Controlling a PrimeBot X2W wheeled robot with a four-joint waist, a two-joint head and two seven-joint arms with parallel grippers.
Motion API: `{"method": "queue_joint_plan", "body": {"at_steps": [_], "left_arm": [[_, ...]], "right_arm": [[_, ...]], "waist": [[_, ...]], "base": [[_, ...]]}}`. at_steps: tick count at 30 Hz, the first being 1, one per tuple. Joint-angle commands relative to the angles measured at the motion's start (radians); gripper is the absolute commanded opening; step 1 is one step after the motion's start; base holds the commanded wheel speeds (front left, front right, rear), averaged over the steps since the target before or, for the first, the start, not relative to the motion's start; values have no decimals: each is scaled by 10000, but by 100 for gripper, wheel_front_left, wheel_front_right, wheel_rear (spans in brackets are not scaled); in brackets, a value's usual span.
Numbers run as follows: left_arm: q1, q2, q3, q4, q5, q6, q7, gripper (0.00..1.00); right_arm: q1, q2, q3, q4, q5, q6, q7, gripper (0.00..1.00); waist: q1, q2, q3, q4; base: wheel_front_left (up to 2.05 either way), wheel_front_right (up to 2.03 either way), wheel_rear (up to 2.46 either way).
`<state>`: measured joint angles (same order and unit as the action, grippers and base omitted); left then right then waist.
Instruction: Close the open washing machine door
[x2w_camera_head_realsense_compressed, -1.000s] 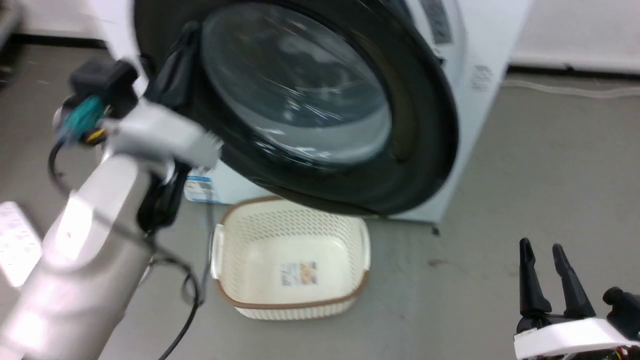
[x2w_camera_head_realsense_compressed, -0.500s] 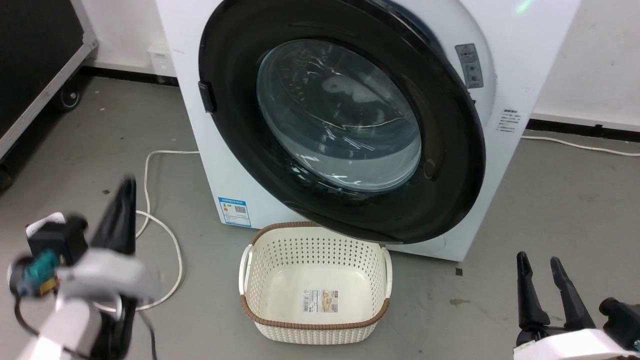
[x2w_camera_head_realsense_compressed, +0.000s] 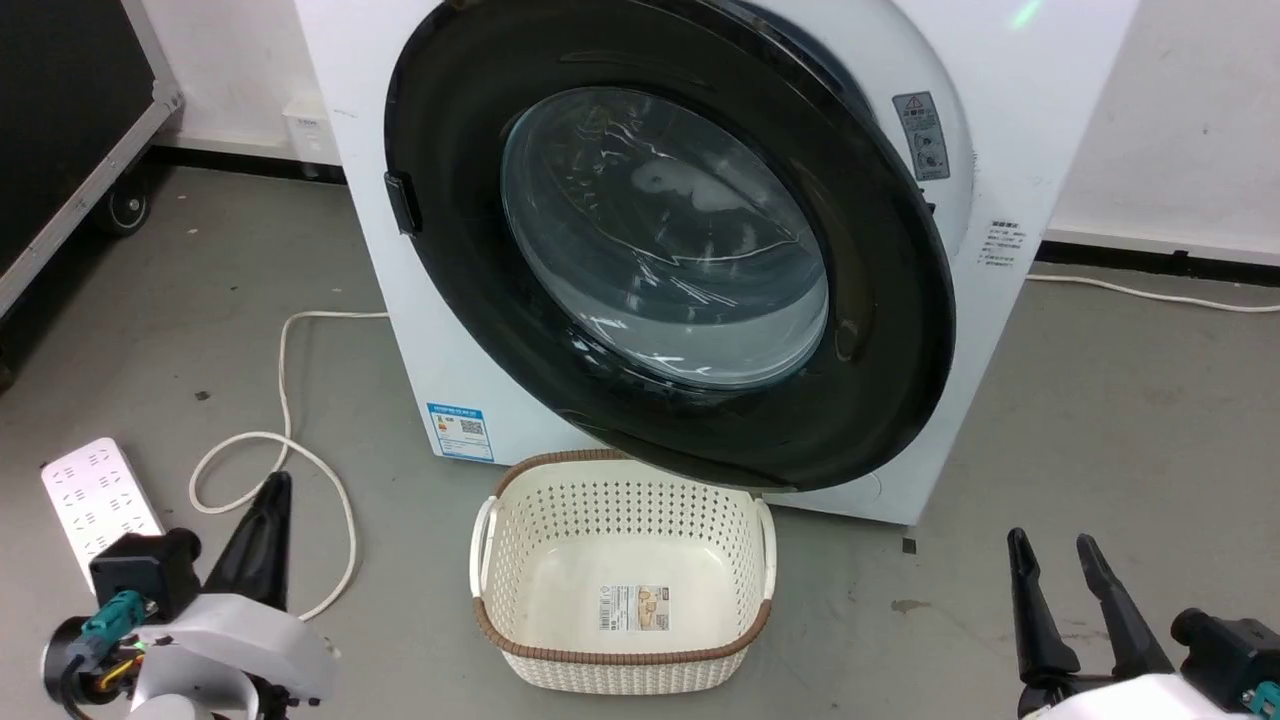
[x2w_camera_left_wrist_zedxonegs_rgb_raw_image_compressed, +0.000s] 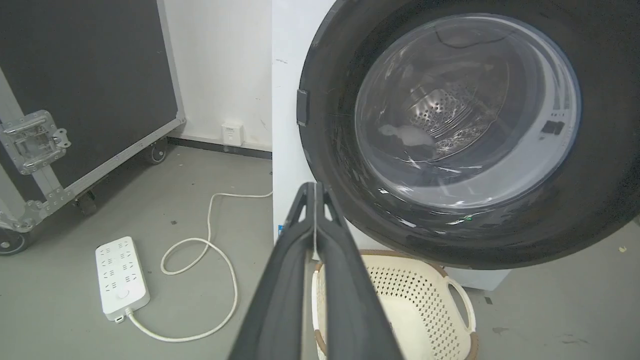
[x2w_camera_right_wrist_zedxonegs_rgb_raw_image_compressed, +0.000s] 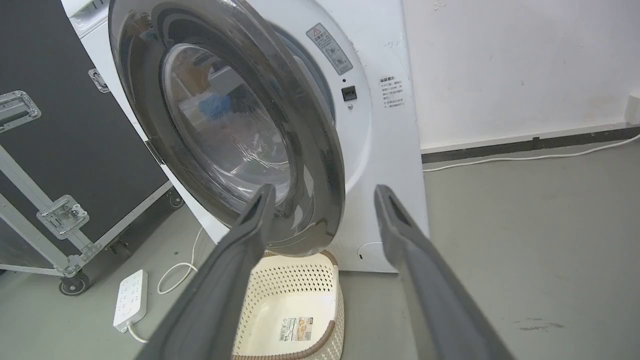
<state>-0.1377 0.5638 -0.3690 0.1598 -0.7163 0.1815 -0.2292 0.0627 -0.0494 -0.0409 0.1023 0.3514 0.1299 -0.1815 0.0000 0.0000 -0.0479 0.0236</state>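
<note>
- While the left gripper (x2w_camera_head_realsense_compressed: 278, 485) is hanging low at the left over the floor, its two fingers are pressing together tip to tip with nothing between them; the left wrist view (x2w_camera_left_wrist_zedxonegs_rgb_raw_image_compressed: 312, 187) is showing the same.
- Right gripper (x2w_camera_head_realsense_compressed: 1052, 545) is hovering low at the right, fingers spread wide and holding nothing; it is standing well apart from the door.
- Washing machine door (x2w_camera_head_realsense_compressed: 670, 240) is covering most of the white washing machine (x2w_camera_head_realsense_compressed: 440, 330) front. In the right wrist view the door (x2w_camera_right_wrist_zedxonegs_rgb_raw_image_compressed: 225, 125) is standing off the front panel at an angle, not lying flush.
- Steel drum (x2w_camera_left_wrist_zedxonegs_rgb_raw_image_compressed: 440, 107) is showing through the door glass in the left wrist view.
- Door's lower edge is overhanging the back rim of a cream basket (x2w_camera_head_realsense_compressed: 615, 655), which is sitting on the floor just in front of the machine.
- White power strip (x2w_camera_head_realsense_compressed: 95, 500) is lying on the floor near the left gripper, its cord (x2w_camera_head_realsense_compressed: 285, 400) looping toward the machine.
- Black case (x2w_camera_left_wrist_zedxonegs_rgb_raw_image_compressed: 90, 75) on wheels is standing to the machine's left.
</note>
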Motion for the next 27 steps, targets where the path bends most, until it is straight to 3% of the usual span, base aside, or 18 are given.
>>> {"method": "queue_joint_plan", "body": {"at_steps": [1,6,7,8,17,27], "left_arm": [[95,8,-33,-76,5,-53,14,98],[51,44,-189,-204,153,-157,-16,100],[24,51,-208,-278,224,-199,-65,100],[2,45,-218,-313,238,-229,-79,100],[-299,33,-123,-643,315,-367,-183,100],[-574,12,153,-914,345,-585,-269,100]], "right_arm": [[130,-8,18,-71,-1,8,13,100],[96,-8,47,-119,-23,8,87,100],[62,-8,27,-136,-13,8,206,5],[39,-8,41,-144,-34,8,279,0],[-1810,-8,385,559,-257,8,1339,0],[-4749,-8,-126,3528,-884,8,1062,0]], "waist": [[0,0,8,-20],[0,0,29,-101],[0,0,53,-111],[0,0,71,-93],[0,0,629,378],[0,0,1469,708]], "base": [[0,0,0],[0,0,0],[0,0,0],[0,0,0],[0,0,0],[0,0,0]]}}
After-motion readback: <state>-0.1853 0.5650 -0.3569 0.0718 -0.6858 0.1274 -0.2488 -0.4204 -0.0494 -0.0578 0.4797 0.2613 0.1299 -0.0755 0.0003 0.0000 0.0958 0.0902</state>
